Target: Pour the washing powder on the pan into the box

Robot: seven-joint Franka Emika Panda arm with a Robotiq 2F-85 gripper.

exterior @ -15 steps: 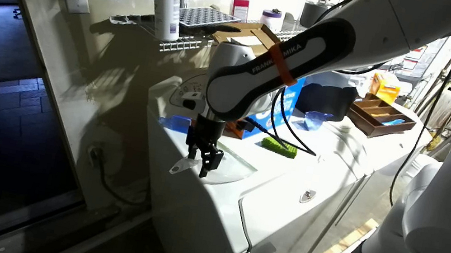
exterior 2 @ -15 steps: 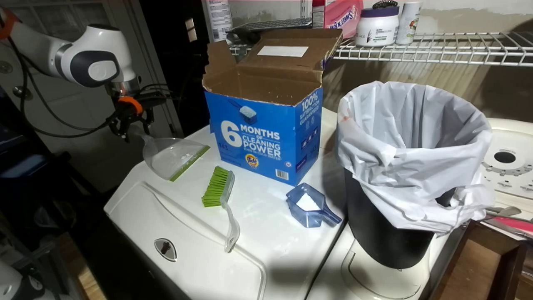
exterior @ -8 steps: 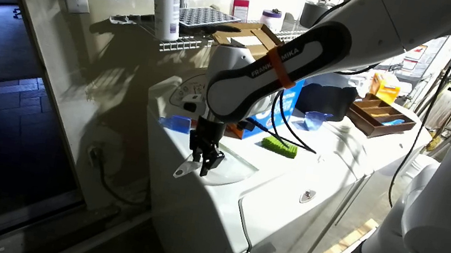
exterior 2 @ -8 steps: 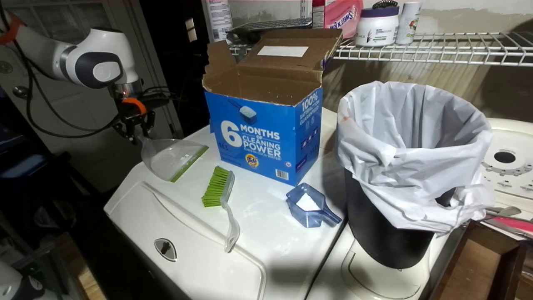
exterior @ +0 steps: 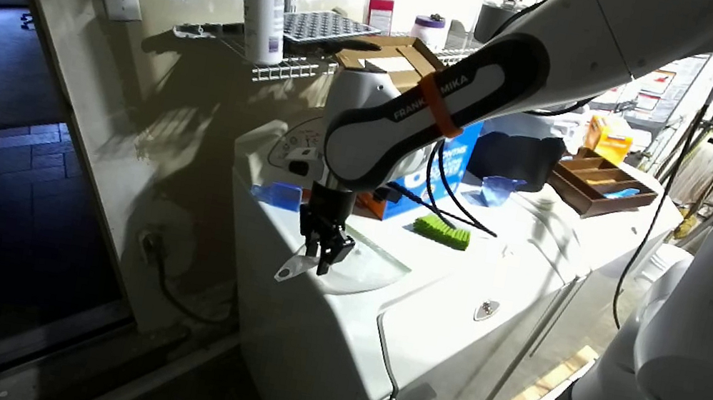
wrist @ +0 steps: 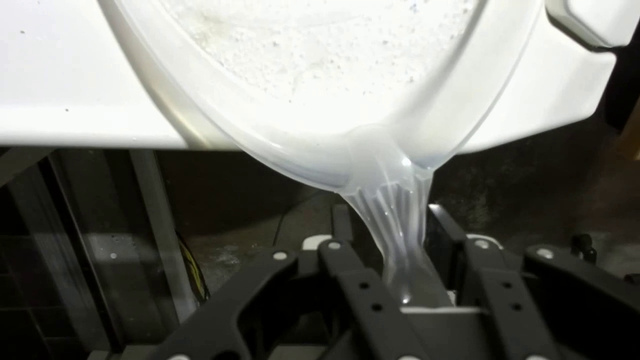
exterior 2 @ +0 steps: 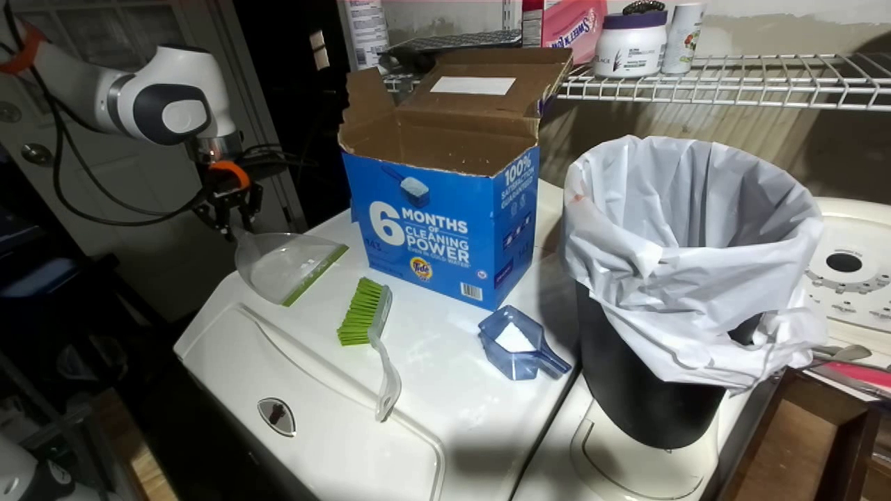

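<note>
The pan (exterior 2: 289,261) is a translucent dustpan with a green lip. It lies on the white machine near its corner, left of the box in this exterior view; it also shows in an exterior view (exterior: 370,271). White powder (wrist: 320,55) covers its floor in the wrist view. The box (exterior 2: 445,229) stands upright with its top flaps open; the arm partly hides it in an exterior view (exterior: 455,162). My gripper (wrist: 393,222) has its fingers spread on either side of the pan's handle (wrist: 395,215), with gaps visible. The gripper also shows in both exterior views (exterior: 317,260) (exterior 2: 237,226).
A green brush (exterior 2: 365,313) and a blue scoop (exterior 2: 515,341) with powder lie on the machine. A bin with a white liner (exterior 2: 689,278) stands right of the box. A wire shelf (exterior 2: 731,83) hangs behind. A brown tray (exterior: 602,183) lies farther along.
The pan has shifted and turned slightly on the machine. In an exterior view my gripper has moved a little right and down, staying around the handle.
</note>
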